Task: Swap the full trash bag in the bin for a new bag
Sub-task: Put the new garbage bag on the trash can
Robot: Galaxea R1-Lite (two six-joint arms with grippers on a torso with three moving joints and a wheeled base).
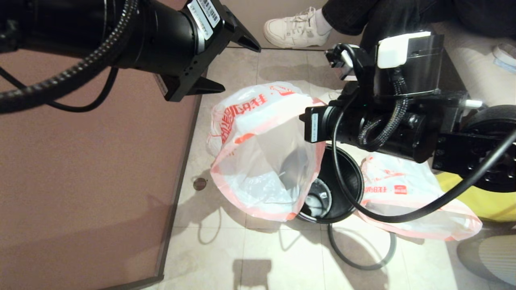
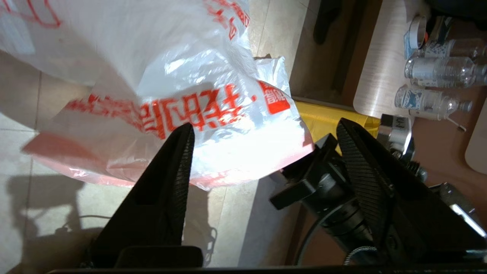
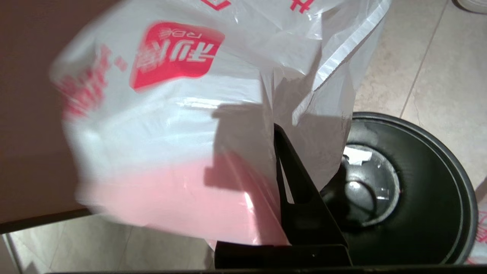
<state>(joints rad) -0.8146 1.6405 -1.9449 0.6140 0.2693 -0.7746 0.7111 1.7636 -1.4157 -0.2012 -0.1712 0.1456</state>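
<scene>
The new bag [image 1: 262,153] hangs limp and translucent over the left part of the bin [image 1: 342,201], whose black inside shows through it. My right gripper [image 1: 302,117] is shut on the bag's upper edge; in the right wrist view one dark finger [image 3: 300,198] pinches the plastic [image 3: 171,133] above the bin [image 3: 411,198]. My left gripper [image 1: 242,69] is open, up and to the left of the bag. In the left wrist view nothing lies between its fingers [image 2: 265,125], and the bag [image 2: 190,95] is just beyond them. The full trash bag [image 1: 407,201] lies on the floor right of the bin.
A dark ring [image 1: 360,253] lies on the tiled floor in front of the bin. A brown panel [image 1: 80,181] fills the left side. A person's white shoe [image 1: 296,28] is at the back. A yellow object [image 1: 483,197] and a table with bottles [image 2: 437,72] stand to the right.
</scene>
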